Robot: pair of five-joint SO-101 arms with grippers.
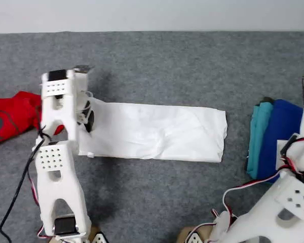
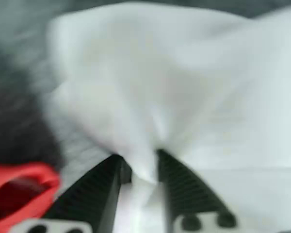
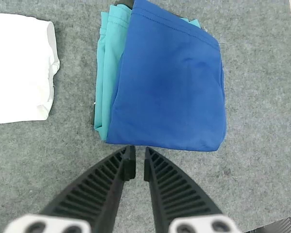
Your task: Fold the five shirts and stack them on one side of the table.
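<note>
A white shirt (image 1: 152, 131) lies folded into a long strip across the middle of the grey table. My left gripper (image 1: 83, 114) is at its left end and is shut on the white cloth (image 2: 150, 121), which bunches up between the black fingers (image 2: 177, 187). A red shirt (image 1: 12, 119) lies crumpled at the left edge, its cloth also in the left wrist view (image 2: 19, 191). At the right, a folded blue shirt (image 3: 169, 82) lies on a folded teal shirt (image 3: 105, 73). My right gripper (image 3: 136, 162) hovers just short of that stack, shut, holding nothing.
The grey felt table (image 1: 157, 61) is bare along its far side and in front of the white shirt. The stack of blue shirt (image 1: 278, 136) and teal shirt (image 1: 257, 136) sits close to the right arm's base. Cables (image 1: 12, 202) trail by the left arm.
</note>
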